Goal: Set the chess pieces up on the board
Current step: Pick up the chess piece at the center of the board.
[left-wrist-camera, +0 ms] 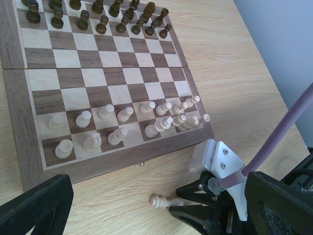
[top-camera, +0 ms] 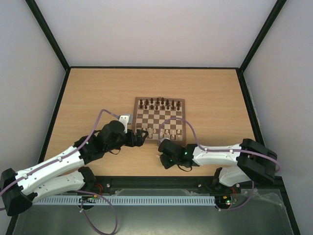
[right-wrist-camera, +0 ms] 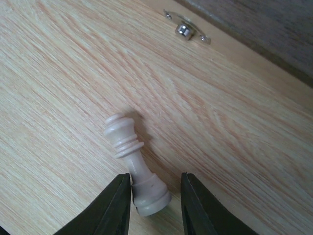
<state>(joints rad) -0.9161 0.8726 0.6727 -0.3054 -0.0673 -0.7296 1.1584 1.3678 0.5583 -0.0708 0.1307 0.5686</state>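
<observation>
Both arms low, extended forward; left hand (top-camera: 140, 137) with fingers spread wide, right hand (right-wrist-camera: 155, 195) with fingers narrowly apart.

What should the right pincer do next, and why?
Probably close the right pincer gently. In the right wrist view the pale piece lies on its side on the table, off the board. Its base sits between the open fingers with a gap on one side, so it is not clamped yet. Closing first should secure it for lifting.
</observation>
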